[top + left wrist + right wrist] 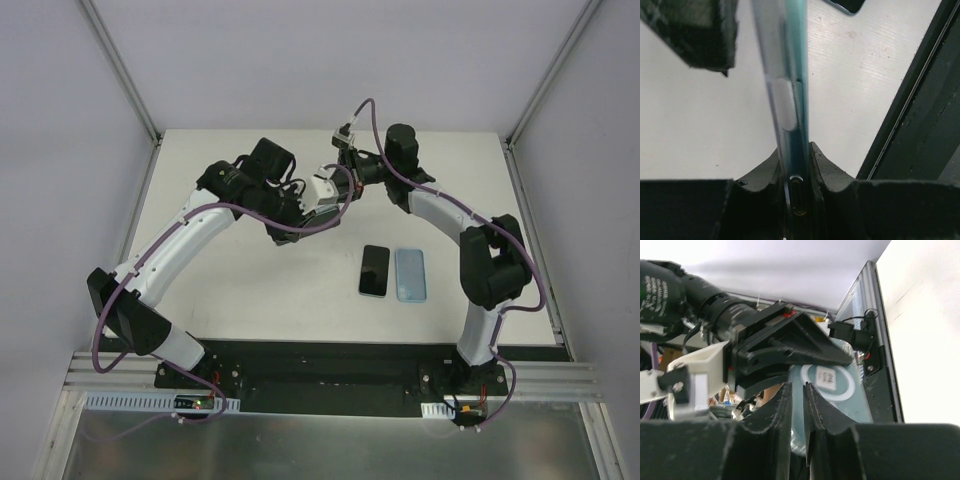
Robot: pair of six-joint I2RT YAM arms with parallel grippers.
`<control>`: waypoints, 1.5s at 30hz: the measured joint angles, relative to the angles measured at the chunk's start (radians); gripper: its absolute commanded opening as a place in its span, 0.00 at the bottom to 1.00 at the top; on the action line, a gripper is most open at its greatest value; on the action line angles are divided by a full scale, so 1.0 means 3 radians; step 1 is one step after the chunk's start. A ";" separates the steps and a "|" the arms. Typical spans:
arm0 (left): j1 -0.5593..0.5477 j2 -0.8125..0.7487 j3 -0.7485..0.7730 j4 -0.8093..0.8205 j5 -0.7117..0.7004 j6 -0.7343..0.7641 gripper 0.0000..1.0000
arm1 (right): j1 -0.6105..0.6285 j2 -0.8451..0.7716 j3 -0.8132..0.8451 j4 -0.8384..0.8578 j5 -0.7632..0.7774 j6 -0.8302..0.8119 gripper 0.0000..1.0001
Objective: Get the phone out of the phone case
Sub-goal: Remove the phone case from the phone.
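Observation:
My left gripper [795, 150] is shut on the end of a teal phone [800, 60] that sits in a clear case [781, 107], held edge-on above the table. In the right wrist view the case's pale back with a white ring [832, 377] faces the camera. My right gripper [797, 387] is shut, its fingers holding nothing, just below the left gripper [790, 347]. In the top view both grippers meet over the table's far middle, left [318, 195] and right [346, 168], and hide the held phone.
A bare black phone [374, 270] and a separate pale blue case [410, 274] lie side by side on the white table [260, 290], right of centre. The black front rail [330, 365] runs along the near edge. Grey walls enclose the table.

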 measured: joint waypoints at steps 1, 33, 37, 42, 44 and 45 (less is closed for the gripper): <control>-0.0005 0.0000 0.0000 0.0000 0.0001 0.0008 0.00 | -0.0003 0.0000 0.0001 -0.0034 0.0014 -0.0011 0.01; 0.0791 -0.0253 -0.0061 0.0272 0.1626 -0.0165 0.00 | -0.0502 -0.1339 0.0069 -0.3026 0.1460 -0.3231 0.99; 0.0938 -0.0257 -0.0125 0.0364 0.2024 -0.0276 0.00 | -0.0451 -0.1535 0.0070 -0.3178 0.1509 -0.3469 0.99; 0.0994 -0.0234 -0.0156 0.0445 0.2458 -0.0374 0.00 | -0.0212 -0.1563 0.0230 -0.3573 0.1506 -0.3857 0.96; 0.0993 -0.0201 -0.0156 0.0469 0.2594 -0.0398 0.00 | -0.0122 -0.1536 0.0350 -0.3714 0.1503 -0.3979 0.94; 0.0992 -0.0172 -0.0156 0.0482 0.2660 -0.0409 0.00 | -0.0069 -0.1517 0.0423 -0.3766 0.1502 -0.4041 0.92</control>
